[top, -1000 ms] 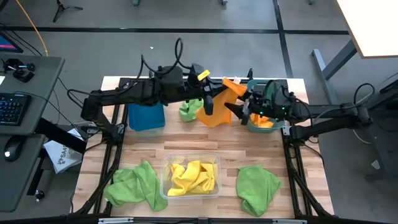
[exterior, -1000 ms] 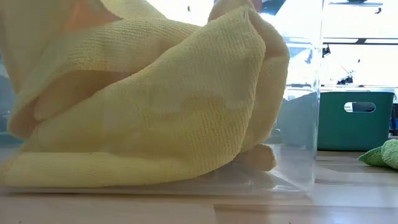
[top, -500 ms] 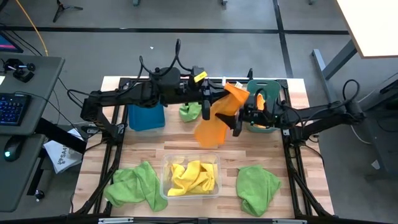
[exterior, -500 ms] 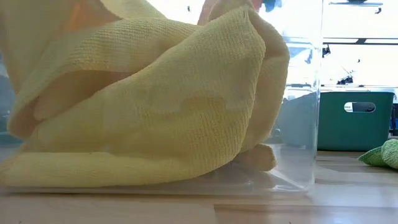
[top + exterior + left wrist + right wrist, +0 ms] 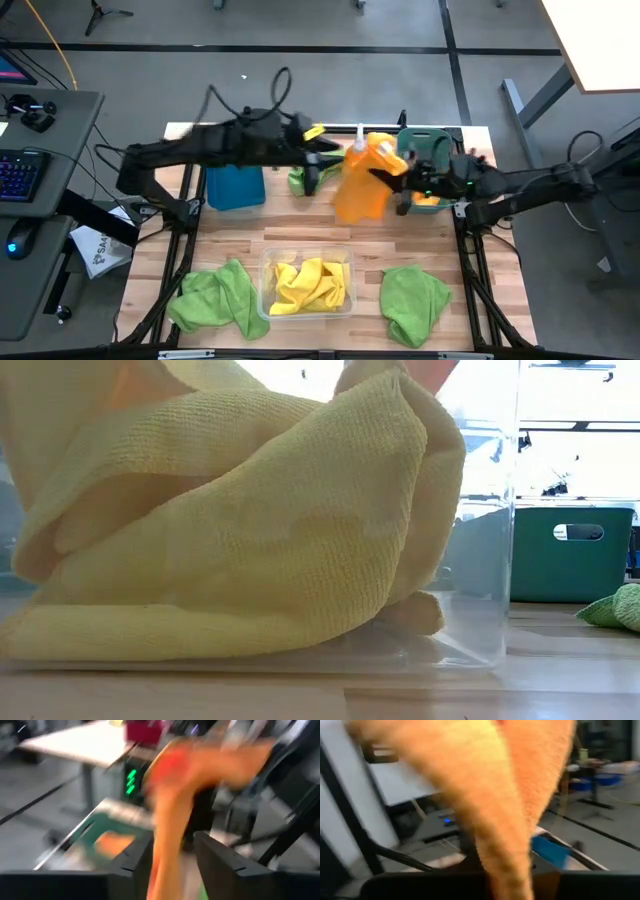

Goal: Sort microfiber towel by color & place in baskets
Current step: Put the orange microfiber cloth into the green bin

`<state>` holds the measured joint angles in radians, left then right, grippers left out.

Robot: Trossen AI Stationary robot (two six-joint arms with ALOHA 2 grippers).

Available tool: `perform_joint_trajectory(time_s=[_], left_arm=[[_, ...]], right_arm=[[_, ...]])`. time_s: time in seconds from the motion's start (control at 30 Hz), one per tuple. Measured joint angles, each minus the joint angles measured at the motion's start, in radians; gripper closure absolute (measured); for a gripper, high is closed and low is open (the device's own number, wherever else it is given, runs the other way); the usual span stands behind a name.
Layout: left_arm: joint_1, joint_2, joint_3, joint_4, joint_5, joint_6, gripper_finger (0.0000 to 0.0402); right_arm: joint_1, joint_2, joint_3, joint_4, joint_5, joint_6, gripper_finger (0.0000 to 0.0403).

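We see the orange towel (image 5: pixel 362 180) hanging in the air over the far middle of the table (image 5: pixel 300 235), beside the teal basket (image 5: pixel 428 142). Half a second ago the left gripper (image 5: pixel 312 170) pinched it too; now that gripper is pulled back to the left, its fingers apart and free of the cloth. The right gripper (image 5: pixel 398 178) holds the towel by its top edge, fingers closed on it. The cloth now hangs bunched and higher, nearer to the teal basket, where more orange cloth (image 5: pixel 427 198) lies inside.

The dark blue basket (image 5: pixel 234 186) stands at the far left, with a small green towel (image 5: pixel 303 181) just beside it under the left gripper. At the near edge, the clear basket (image 5: pixel 306 284) holds yellow towels (image 5: pixel 310 283); one green towel (image 5: pixel 212 295) lies to its left and another green towel (image 5: pixel 414 300) to its right. The wood between the far and near rows is bare.

Around the table is grey floor, with a desk and keyboard (image 5: pixel 22 172) on the left.
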<state>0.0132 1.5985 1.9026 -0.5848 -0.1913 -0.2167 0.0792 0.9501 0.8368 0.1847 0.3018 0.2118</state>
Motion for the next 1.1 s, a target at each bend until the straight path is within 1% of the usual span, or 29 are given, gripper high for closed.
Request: perform_joint_trajectory(time_s=[0.1, 0.17, 0.23, 0.27, 0.33, 0.37, 0.43, 0.5, 0.6, 0.7, 0.8, 0.87, 1.0, 1.1], left_arm=[[0.0, -0.071, 0.0, -0.247, -0.085, -0.027, 0.0238], [-0.001, -0.116, -0.014, -0.393, -0.144, -0.078, 0.023], [-0.008, -0.165, -0.038, -0.496, -0.198, -0.139, 0.0228], [-0.016, -0.191, -0.057, -0.518, -0.228, -0.165, 0.0227], [-0.042, -0.253, -0.115, -0.508, -0.289, -0.2, 0.0227], [-0.058, -0.28, -0.149, -0.49, -0.317, -0.21, 0.0227], [-0.095, -0.338, -0.231, -0.411, -0.364, -0.217, 0.0227], [-0.137, -0.388, -0.326, -0.313, -0.398, -0.219, 0.0227], [-0.204, -0.447, -0.475, -0.119, -0.414, -0.218, 0.0227], [-0.267, -0.481, -0.61, 0.058, -0.415, -0.23, 0.0227], [-0.325, -0.491, -0.704, 0.174, -0.414, -0.263, 0.0227], [-0.36, -0.491, -0.735, 0.204, -0.415, -0.284, 0.0227], [-0.411, -0.492, -0.75, 0.217, -0.424, -0.331, 0.0227], [-0.439, -0.492, -0.75, 0.23, -0.428, -0.332, 0.0227]], right_arm=[[0.0, -0.13, 0.0, -0.2, 0.132, -0.013, 0.0399], [-0.005, -0.217, 0.0, -0.311, 0.252, -0.019, 0.0399], [-0.023, -0.295, 0.0, -0.388, 0.382, -0.023, 0.04], [-0.035, -0.325, 0.0, -0.407, 0.443, -0.032, 0.04], [-0.067, -0.371, 0.0, -0.41, 0.538, -0.07, 0.0401], [-0.084, -0.384, 0.001, -0.407, 0.568, -0.099, 0.0401], [-0.125, -0.396, 0.002, -0.42, 0.61, -0.155, 0.0401], [-0.167, -0.386, 0.002, -0.478, 0.637, -0.16, 0.0402], [-0.241, -0.339, 0.002, -0.638, 0.632, -0.064, 0.0402], [-0.321, -0.274, 0.0, -0.836, 0.558, 0.09, 0.0402], [-0.394, -0.208, -0.001, -0.977, 0.472, 0.189, 0.0402], [-0.435, -0.175, -0.001, -0.998, 0.405, 0.218, 0.0402], [-0.513, -0.131, -0.001, -0.939, 0.278, 0.225, 0.0402], [-0.605, -0.101, -0.001, -0.991, 0.211, 0.323, 0.0403]])
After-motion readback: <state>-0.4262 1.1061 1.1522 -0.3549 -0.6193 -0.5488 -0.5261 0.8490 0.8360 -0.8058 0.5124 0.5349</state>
